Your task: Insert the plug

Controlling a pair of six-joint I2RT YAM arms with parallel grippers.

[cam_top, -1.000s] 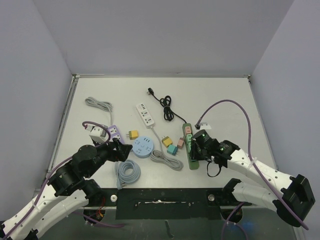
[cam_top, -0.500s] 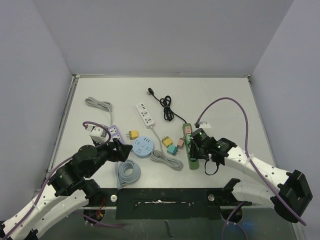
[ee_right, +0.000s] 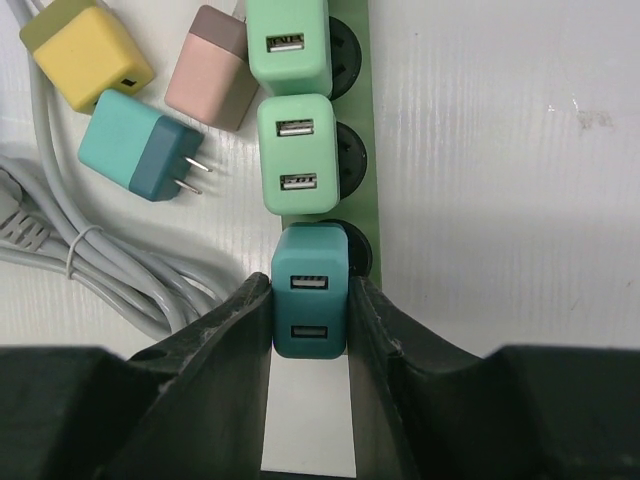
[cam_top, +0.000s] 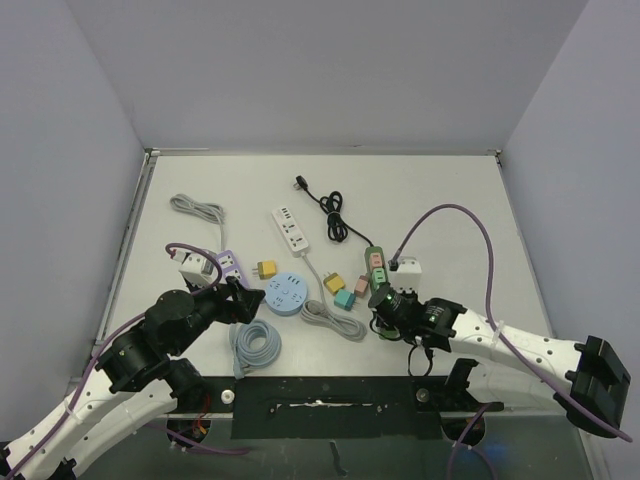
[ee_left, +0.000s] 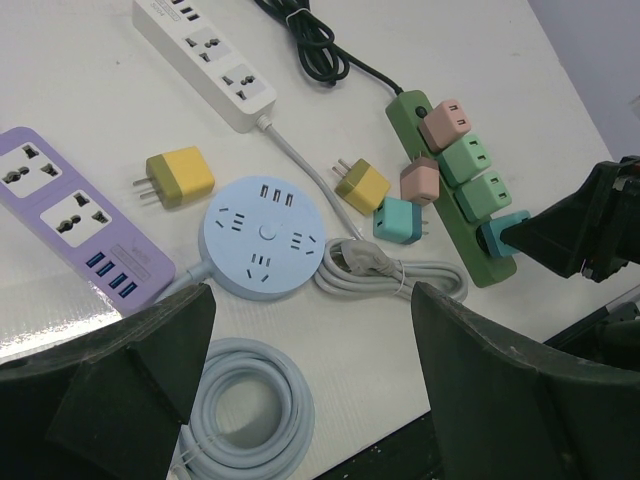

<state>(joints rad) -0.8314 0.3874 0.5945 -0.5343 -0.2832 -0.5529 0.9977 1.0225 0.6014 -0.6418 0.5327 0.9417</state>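
Observation:
The teal plug, a small two-port adapter, stands over the nearest socket of the green power strip, its prongs hidden. My right gripper is shut on the plug's two sides. From above, the right gripper is at the near end of the green power strip. The left wrist view shows the teal plug at that same end. My left gripper hangs open over the table near a grey cable coil, holding nothing.
Two mint adapters and a pink one sit in the strip. Loose yellow, teal and pink adapters lie to its left. A round blue hub, purple strip, white strip and black cable are further left.
My right gripper has turned a little at the near end of the green strip with the teal plug in it. The left arm has not moved.

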